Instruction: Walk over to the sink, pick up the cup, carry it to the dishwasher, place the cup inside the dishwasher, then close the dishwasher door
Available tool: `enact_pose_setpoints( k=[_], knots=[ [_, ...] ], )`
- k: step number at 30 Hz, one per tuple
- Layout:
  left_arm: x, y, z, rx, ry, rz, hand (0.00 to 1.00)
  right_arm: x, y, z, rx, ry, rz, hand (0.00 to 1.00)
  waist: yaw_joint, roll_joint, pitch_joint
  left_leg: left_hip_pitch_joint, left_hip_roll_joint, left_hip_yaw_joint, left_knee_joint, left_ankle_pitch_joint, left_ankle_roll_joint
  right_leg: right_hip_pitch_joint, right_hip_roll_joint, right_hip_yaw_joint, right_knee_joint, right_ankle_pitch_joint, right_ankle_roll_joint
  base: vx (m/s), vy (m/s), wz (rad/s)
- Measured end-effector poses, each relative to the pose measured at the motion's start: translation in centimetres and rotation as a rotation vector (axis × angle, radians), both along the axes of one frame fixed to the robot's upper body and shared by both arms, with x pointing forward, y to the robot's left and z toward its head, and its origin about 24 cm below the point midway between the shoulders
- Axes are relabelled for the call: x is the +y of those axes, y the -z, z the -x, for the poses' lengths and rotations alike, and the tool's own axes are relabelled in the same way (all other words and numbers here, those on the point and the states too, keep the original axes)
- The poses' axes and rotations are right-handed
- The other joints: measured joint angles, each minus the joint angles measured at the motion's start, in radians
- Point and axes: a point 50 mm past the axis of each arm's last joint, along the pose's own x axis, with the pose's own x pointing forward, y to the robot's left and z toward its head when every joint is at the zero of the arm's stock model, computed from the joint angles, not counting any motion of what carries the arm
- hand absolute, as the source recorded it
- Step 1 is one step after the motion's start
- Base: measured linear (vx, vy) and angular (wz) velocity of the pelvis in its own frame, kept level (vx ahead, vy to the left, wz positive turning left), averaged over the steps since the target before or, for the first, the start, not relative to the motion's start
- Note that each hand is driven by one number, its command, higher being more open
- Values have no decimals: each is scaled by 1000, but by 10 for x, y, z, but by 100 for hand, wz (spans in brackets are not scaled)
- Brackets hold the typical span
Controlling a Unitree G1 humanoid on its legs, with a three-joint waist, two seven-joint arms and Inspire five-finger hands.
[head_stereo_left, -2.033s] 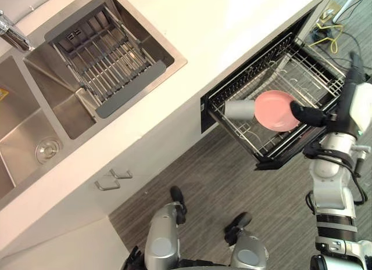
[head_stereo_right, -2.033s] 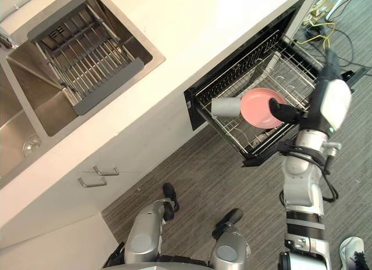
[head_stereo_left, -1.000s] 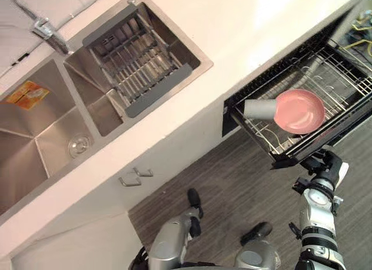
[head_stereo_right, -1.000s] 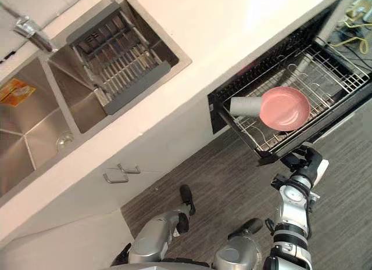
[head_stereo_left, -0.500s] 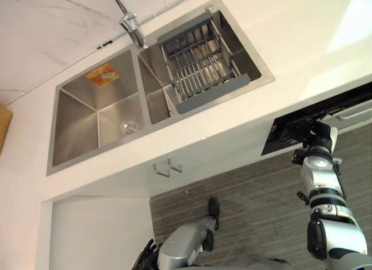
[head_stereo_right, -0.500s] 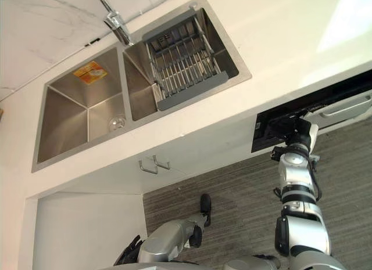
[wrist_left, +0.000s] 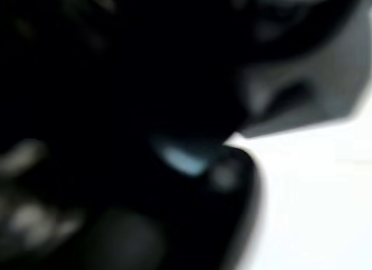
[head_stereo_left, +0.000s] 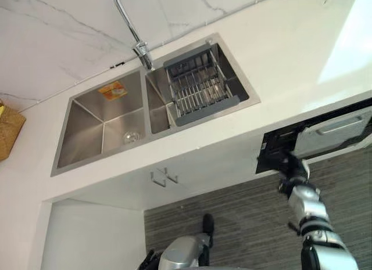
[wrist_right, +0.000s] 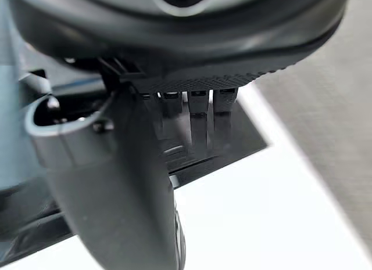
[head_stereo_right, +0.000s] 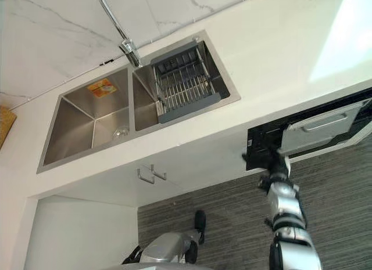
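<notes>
One grey dishwasher door (head_stereo_left: 329, 137) with a bar handle (head_stereo_left: 335, 129) stands nearly shut under the white counter (head_stereo_left: 279, 67). A dark strip shows above it and at its left end. What lies behind the door is hidden, so I cannot tell where the cup is. The right hand (head_stereo_left: 289, 165) is up at that dark left end. In its wrist view the fingers (wrist_right: 197, 116) are straight and side by side, with the thumb apart; whether they touch the edge I cannot tell. The left hand (wrist_left: 116, 142) is a dark blur in its wrist view, and its state cannot be told. Farther left, the double sink (head_stereo_left: 81, 136) has a grey drain rack (head_stereo_left: 200, 87) in its right basin, a faucet (head_stereo_left: 142, 49) behind and an orange sticker (head_stereo_left: 113, 90) in the left basin. Grey plank floor (head_stereo_left: 244, 218) lies below.
</notes>
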Motion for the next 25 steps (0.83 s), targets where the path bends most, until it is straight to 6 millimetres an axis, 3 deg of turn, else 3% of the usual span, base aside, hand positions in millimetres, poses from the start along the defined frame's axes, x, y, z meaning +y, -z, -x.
enact_pose_setpoints(
  k=[3, 6, 8, 9, 10, 11, 12, 13, 14, 15, 16, 17, 18, 21, 24, 25],
  knots=[
    [14, -1, 2, -14, -104, 20, 100, 14, 47, 58, 186, 77, -104, 100, -1, -71, 11, -39, 24, 3, 34, -15, -20, -22, 42, 26, -48, 0, 0, -41, -24, -8],
    [33, -2, -3, -11, -133, -9, 100, 31, 74, 97, 325, 128, -190, 100, -1, -137, 12, -59, 44, 3, 41, -14, -23, -38, 86, 50, -99, 1, -12, -51, -15, -10],
    [44, -3, -7, 0, -118, -36, 100, 41, 85, 119, 389, 145, -229, 100, -2, -180, -3, -75, 45, -2, 43, -15, -23, -57, 81, 48, -95, -10, -25, -31, 12, 3],
    [48, -4, -14, -9, -92, -57, 100, 43, 89, 132, 416, 177, -256, 100, -4, -207, -15, -111, 31, -19, 87, -29, -14, -80, 58, 43, -62, -25, -43, 1, 37, 15],
    [49, -4, -19, -17, -81, -64, 100, 44, 91, 136, 422, 202, -271, 100, -6, -218, -10, -134, 21, -30, 138, -56, -11, -82, 43, 40, -40, -36, -62, 53, 77, 16],
    [50, -5, -23, -25, -54, -82, 100, 45, 94, 148, 450, 234, -293, 100, -6, -231, -4, -153, 4, -33, 232, -122, 3, -66, 20, 45, 4, -50, -140, 67, 128, 21],
    [52, -5, -21, -17, -22, -113, 100, 46, 97, 161, 496, 250, -309, 100, -16, -232, -3, -130, -8, -44, 272, -160, 24, -65, -8, 125, 102, -29, -300, 79, 151, 33],
    [55, -6, -20, -8, 9, -143, 100, 48, 99, 170, 527, 260, -322, 100, -24, -233, -8, -105, -17, -60, 270, -170, 34, -69, -16, 200, 142, 6, -352, 126, 182, 74],
    [59, -7, -20, 7, 117, -215, 100, 55, 103, 189, 596, 269, -347, 100, -41, -227, -29, -62, -32, -104, 251, -189, 44, -87, -15, 344, 210, 91, -379, 170, 155, 108],
    [69, -10, -28, 8, 224, -285, 100, 66, 106, 197, 633, 270, -385, 100, -54, -223, -40, -42, -26, -156, 227, -189, 48, -123, 45, 468, 235, 18, -225, 181, 108, 107],
    [73, -11, -33, 12, 260, -313, 100, 71, 107, 193, 626, 269, -403, 100, -59, -228, -41, -31, -26, -174, 208, -181, 54, -145, 89, 516, 226, -18, -186, 173, 62, 98],
    [78, -12, -38, 34, 302, -340, 100, 79, 107, 183, 614, 239, -417, 100, -75, -238, -46, -1, -32, -208, 157, -161, 61, -177, 170, 587, 189, -65, -164, 130, 32, 80],
    [77, -11, -41, 57, 322, -341, 100, 85, 108, 180, 611, 214, -426, 100, -82, -242, -48, 41, -43, -235, 112, -148, 62, -185, 231, 621, 131, -98, -159, 160, 23, 76],
    [73, -10, -47, 86, 359, -345, 100, 85, 106, 174, 576, 202, -412, 100, -100, -239, -48, 104, -65, -308, 61, -138, 73, -232, 325, 734, 5, -108, -160, 151, -68, 77],
    [65, -10, -58, 63, 358, -339, 100, 88, 107, 177, 563, 226, -406, 100, -127, -242, -45, 103, -63, -352, 71, -149, 66, -270, 361, 865, -58, -92, -162, 142, -119, 105],
    [58, -9, -61, 49, 359, -328, 100, 93, 107, 181, 553, 245, -413, 100, -126, -266, -50, 86, -63, -274, 112, -175, 54, -264, 343, 907, -111, -15, -161, 88, -77, 61]
  ],
)
